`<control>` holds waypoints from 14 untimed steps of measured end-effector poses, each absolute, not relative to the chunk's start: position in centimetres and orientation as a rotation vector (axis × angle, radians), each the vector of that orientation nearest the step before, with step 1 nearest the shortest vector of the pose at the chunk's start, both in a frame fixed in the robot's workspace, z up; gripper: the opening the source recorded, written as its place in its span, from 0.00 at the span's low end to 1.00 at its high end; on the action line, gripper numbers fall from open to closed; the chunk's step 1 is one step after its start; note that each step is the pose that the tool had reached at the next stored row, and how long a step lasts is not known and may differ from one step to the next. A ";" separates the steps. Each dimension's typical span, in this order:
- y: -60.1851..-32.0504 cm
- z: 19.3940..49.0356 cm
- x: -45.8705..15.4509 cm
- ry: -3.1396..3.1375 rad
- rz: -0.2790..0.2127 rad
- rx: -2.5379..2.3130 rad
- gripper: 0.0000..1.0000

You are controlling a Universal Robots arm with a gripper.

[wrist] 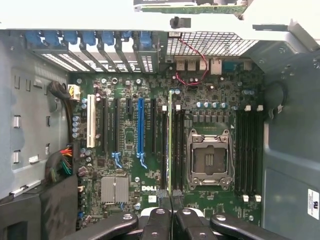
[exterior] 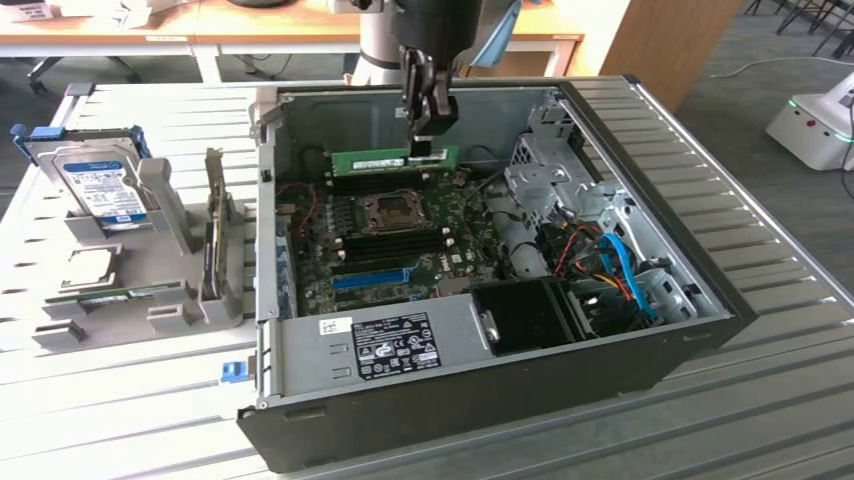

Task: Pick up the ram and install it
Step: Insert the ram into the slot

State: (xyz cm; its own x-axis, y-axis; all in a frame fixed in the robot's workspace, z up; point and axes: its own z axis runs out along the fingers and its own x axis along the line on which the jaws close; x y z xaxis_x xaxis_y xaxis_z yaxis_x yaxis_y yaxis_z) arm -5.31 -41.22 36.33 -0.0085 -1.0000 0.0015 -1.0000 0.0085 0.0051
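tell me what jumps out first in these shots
The open computer case lying on its side on the slatted metal table takes the eye first, with its green motherboard exposed. Over the board, the gripper is shut on the ram, a green stick held edge-down near the empty CPU socket. On the exterior view's left, a grey rack holds a blue-labelled hard drive.

The ram point(exterior: 384, 158), a long green stick, stands level on edge, pinched by the gripper point(exterior: 424, 150). It runs along the black memory slots point(exterior: 380, 183).
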 end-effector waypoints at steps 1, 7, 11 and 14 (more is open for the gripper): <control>-41.2 36.1 -5.3 -2.228 -0.004 2.209 0.12; -41.2 35.1 -5.3 -2.228 -0.004 2.209 0.12; -41.2 34.3 -5.3 -2.228 -0.004 2.209 0.12; -41.2 33.8 -5.3 -2.228 -0.004 2.209 0.12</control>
